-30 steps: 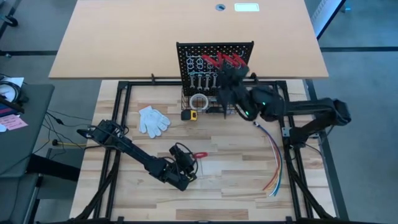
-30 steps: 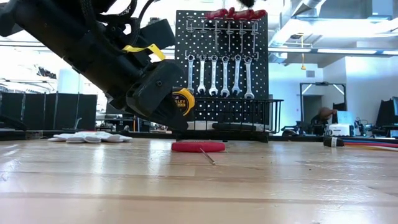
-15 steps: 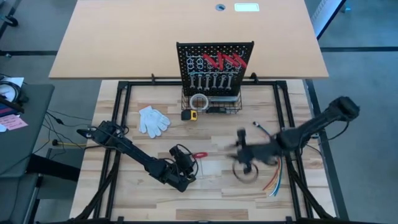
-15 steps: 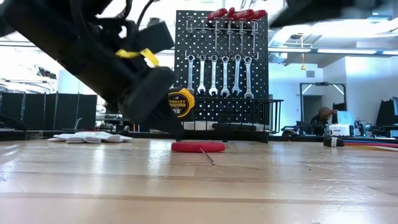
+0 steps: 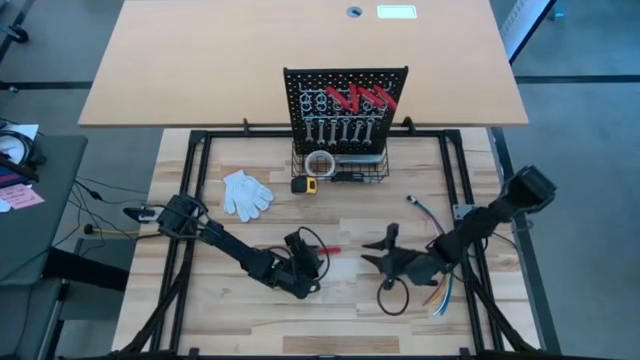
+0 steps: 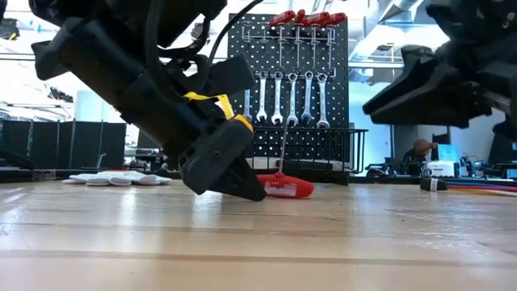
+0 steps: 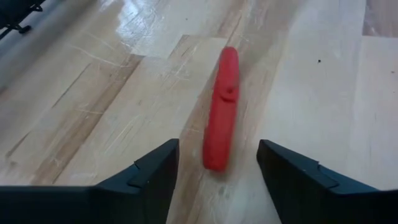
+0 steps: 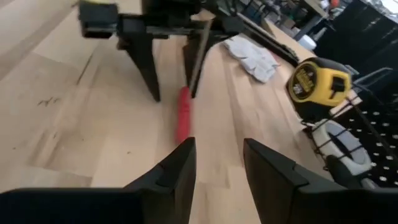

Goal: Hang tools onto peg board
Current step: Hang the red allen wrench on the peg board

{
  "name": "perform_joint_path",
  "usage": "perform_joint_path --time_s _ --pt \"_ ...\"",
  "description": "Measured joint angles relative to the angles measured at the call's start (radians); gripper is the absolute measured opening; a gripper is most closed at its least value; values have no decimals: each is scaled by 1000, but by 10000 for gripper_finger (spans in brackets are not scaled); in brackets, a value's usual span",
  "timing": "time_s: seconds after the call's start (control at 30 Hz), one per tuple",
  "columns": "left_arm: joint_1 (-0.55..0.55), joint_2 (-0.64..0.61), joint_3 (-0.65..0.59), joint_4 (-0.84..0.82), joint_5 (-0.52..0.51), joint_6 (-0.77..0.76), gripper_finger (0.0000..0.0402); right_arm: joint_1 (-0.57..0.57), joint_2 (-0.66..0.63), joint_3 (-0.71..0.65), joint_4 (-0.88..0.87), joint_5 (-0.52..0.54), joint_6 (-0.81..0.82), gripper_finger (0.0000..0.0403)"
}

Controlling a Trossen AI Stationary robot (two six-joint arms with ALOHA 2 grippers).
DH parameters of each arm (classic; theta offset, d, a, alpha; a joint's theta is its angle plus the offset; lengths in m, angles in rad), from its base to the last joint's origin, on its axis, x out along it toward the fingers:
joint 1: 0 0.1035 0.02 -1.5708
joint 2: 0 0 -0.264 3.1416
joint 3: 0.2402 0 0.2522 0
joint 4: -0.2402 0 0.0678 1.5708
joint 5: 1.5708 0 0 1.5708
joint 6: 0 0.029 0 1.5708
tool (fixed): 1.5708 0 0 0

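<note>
A red-handled tool (image 7: 222, 106) lies on the table; in the low view its thin metal shaft (image 6: 283, 153) stands up from the handle (image 6: 283, 187). My left gripper (image 7: 216, 158) is open, one finger on each side of the handle's near end, with gaps showing on both sides. My right gripper (image 8: 217, 155) is open and holds nothing. It hovers low to the right of the tool (image 5: 327, 249) and points at it. The peg board (image 5: 345, 85) stands at the far side, with silver wrenches (image 6: 283, 97) and red-handled tools (image 6: 307, 18) hanging on it.
A white glove (image 5: 245, 193) lies far left of the tool. A yellow tape measure (image 5: 310, 184) sits by the wire basket (image 5: 345, 168) at the board's foot. Coloured wires (image 5: 440, 285) lie on the table under my right arm.
My right gripper has swung from the peg board toward the near edge and down to just above the table, turning to face the red tool. My left gripper has sunk and moved toward the tool. The tool has rolled: its shaft, earlier flat on the table, now stands up.
</note>
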Motion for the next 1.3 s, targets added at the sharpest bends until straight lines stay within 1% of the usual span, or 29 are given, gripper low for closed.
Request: perform_joint_path --time_s 0.17,0.2,0.27,0.43,0.53,0.6,0.7,0.8,0.93,1.03,1.1,1.2,1.3 --pt "13 3 0 2 9 -19 223 -5 12 0 18 -4 16 141" --pt "13 3 0 2 11 -20 223 -8 12 0 17 -21 29 141" --pt "13 3 0 2 11 -18 223 -27 12 0 16 -102 54 141" --pt "13 3 0 7 11 8 224 -125 34 1 54 -362 117 143" --pt "18 3 0 20 15 46 224 -193 81 3 115 -489 168 157" --pt "26 3 0 30 32 78 224 -229 126 14 143 -540 207 176" --pt "47 3 0 50 67 131 224 -276 193 47 135 -558 215 207" --pt "76 3 0 79 144 187 224 -307 262 68 135 -558 214 230" --pt "104 2 0 90 271 220 224 -324 338 91 162 -557 279 239" --pt "114 2 0 90 315 227 224 -322 381 112 164 -553 337 239" --pt "115 2 0 90 329 237 220 -317 396 125 164 -554 344 237" --pt "113 2 1 87 343 233 199 -309 397 142 155 -559 320 234" --pt "106 3 1 83 348 229 161 -304 387 151 148 -567 300 228"
